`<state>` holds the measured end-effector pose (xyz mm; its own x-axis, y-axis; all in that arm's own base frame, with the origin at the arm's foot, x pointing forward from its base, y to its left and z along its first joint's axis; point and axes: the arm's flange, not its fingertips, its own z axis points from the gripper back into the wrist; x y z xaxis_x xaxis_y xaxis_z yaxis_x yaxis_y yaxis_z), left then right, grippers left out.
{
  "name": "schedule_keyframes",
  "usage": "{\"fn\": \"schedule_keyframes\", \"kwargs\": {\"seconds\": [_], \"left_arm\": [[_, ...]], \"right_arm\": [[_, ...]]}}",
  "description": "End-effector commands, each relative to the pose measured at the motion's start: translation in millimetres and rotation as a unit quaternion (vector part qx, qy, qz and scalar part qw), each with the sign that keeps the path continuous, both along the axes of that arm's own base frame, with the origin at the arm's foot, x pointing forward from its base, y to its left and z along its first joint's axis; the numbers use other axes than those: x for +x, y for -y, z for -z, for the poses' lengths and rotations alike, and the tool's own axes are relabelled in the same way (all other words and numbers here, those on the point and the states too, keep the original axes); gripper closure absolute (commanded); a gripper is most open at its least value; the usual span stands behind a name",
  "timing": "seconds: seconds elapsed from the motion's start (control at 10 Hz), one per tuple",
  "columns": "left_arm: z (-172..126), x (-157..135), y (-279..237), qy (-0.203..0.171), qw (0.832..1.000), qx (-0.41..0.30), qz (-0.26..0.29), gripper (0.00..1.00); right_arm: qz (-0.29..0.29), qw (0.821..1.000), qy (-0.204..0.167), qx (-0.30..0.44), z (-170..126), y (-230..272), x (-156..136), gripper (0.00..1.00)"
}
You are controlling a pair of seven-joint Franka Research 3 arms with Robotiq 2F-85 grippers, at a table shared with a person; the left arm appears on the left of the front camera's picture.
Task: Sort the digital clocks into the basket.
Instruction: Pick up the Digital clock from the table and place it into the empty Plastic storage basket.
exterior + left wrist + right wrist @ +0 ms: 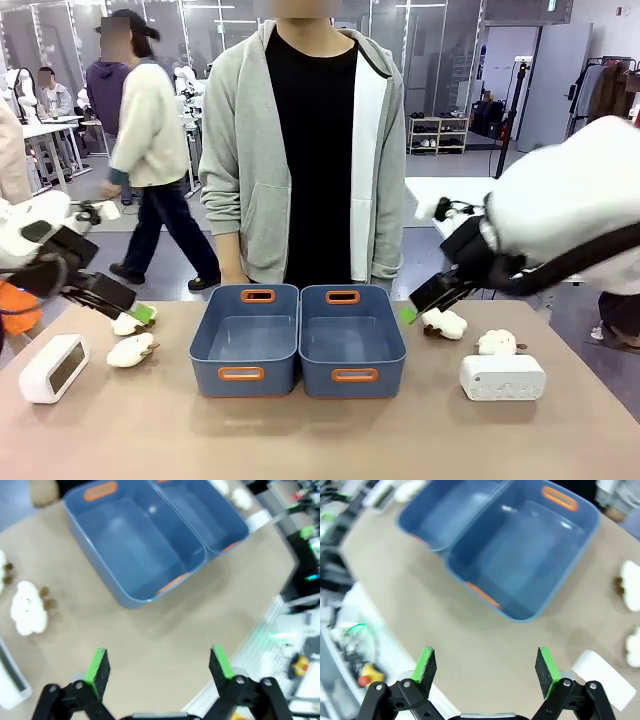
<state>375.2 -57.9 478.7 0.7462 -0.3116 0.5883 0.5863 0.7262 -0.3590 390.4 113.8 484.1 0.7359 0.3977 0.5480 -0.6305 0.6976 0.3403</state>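
Observation:
Two white digital clocks lie on the tan table: one at the far left (53, 368), one at the right (502, 377). Between them stand two identical slate-blue baskets (245, 375) (352, 376) with orange handle slots, both empty. My left gripper (137, 311) hovers open behind the left clock, over a cream plush toy. My right gripper (410, 311) hangs open by the right basket's far right corner. In the left wrist view the open gripper (160, 665) holds nothing, and the clock (7, 682) shows at the left edge. The right wrist view has the empty gripper (487, 667) open, with the clock (602, 677) at lower right.
Small cream plush toys lie on the table: two at the left (132, 350) (124, 324), two at the right (443, 323) (497, 342). A person in a grey hoodie (310, 150) stands at the far edge behind the baskets. The front strip of the table is bare.

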Motion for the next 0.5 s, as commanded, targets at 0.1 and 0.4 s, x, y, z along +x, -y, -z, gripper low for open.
{"fn": "schedule_keyframes", "kwargs": {"seconds": [0.1, 0.4], "left_arm": [[8.3, -18.0, -97.9, -0.058, 0.980, -0.191, 0.025, 0.00], [26.9, -98.7, -204.5, -0.029, 0.951, -0.288, -0.110, 0.00]], "right_arm": [[-0.007, 0.982, -0.068, 0.177, -1.2, 94.5, -0.4, 0.00], [0.059, 0.954, -0.044, 0.291, 14.5, 206.8, -51.0, 0.00]]}}
